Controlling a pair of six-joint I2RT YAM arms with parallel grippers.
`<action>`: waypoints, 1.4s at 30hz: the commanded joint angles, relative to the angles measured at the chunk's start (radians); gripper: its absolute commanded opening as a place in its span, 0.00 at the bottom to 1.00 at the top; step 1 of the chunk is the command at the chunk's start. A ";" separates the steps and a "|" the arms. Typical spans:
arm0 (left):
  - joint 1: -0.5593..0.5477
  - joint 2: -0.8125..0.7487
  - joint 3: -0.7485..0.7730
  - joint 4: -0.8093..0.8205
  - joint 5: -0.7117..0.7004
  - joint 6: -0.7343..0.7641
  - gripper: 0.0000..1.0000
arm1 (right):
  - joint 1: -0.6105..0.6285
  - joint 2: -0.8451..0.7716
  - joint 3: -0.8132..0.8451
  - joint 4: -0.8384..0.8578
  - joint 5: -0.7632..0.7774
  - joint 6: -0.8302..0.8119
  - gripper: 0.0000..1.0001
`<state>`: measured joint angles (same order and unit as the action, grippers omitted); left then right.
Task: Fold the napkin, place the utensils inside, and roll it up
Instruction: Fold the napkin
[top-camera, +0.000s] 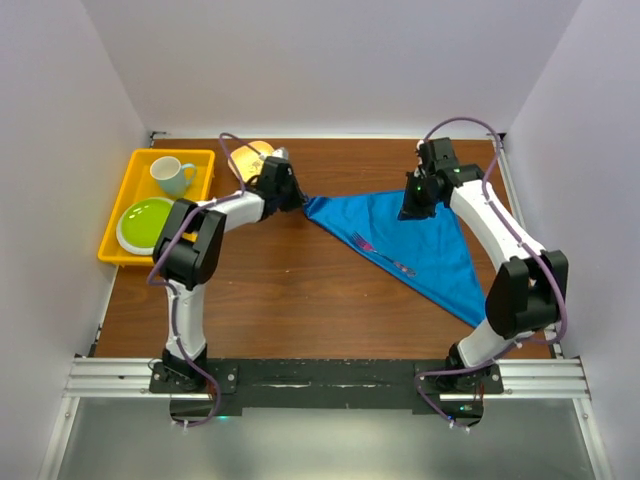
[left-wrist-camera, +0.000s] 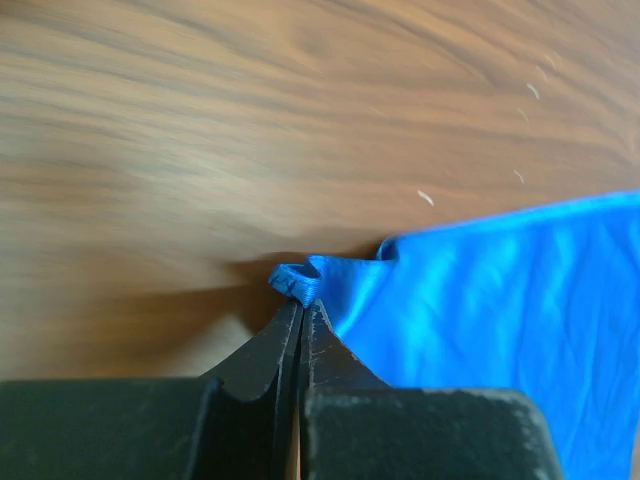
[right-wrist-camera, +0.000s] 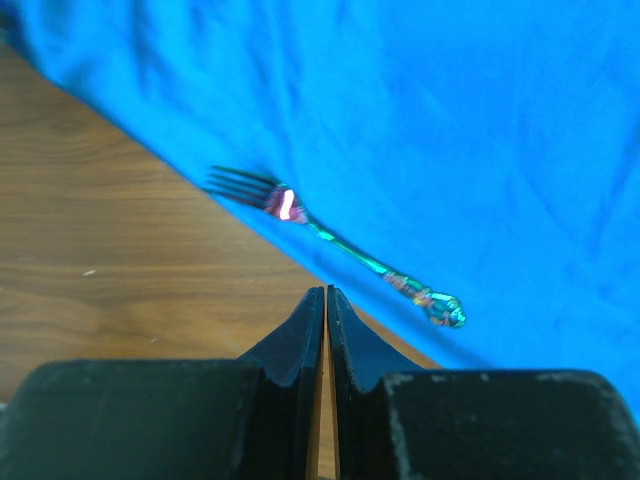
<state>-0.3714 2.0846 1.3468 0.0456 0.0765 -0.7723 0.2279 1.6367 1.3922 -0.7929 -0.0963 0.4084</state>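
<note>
The blue napkin (top-camera: 420, 235) lies as a triangle on the wooden table, one point toward the left arm and one toward the right arm's base. A slim iridescent fork (top-camera: 382, 255), the utensil, rests on it near its front-left edge. My left gripper (top-camera: 297, 197) is shut on the napkin's left corner (left-wrist-camera: 296, 281), which bunches up at the fingertips (left-wrist-camera: 314, 312). My right gripper (top-camera: 412, 208) hovers over the napkin's back edge, shut with nothing between the jaws. In the right wrist view the fork (right-wrist-camera: 340, 243) lies just ahead of the gripper (right-wrist-camera: 326, 292) on the napkin (right-wrist-camera: 450, 130).
A yellow tray (top-camera: 205, 160) stands at the back left with a teal cup (top-camera: 172, 176) and a green plate (top-camera: 145, 222) in it. An orange object (top-camera: 250, 153) shows behind the left wrist. White walls close in the table on three sides.
</note>
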 joint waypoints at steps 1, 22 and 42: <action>-0.102 -0.113 0.055 -0.026 -0.067 0.126 0.00 | -0.004 -0.093 0.062 -0.058 -0.028 0.039 0.09; -0.412 -0.167 0.145 -0.085 -0.113 0.031 0.00 | -0.124 -0.308 0.021 -0.150 -0.031 0.007 0.12; -0.534 -0.052 0.271 -0.121 -0.133 0.008 0.00 | -0.191 -0.341 0.004 -0.177 -0.057 -0.028 0.13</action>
<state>-0.8932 2.0167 1.5562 -0.0940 -0.0345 -0.7498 0.0483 1.3350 1.4090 -0.9592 -0.1280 0.4026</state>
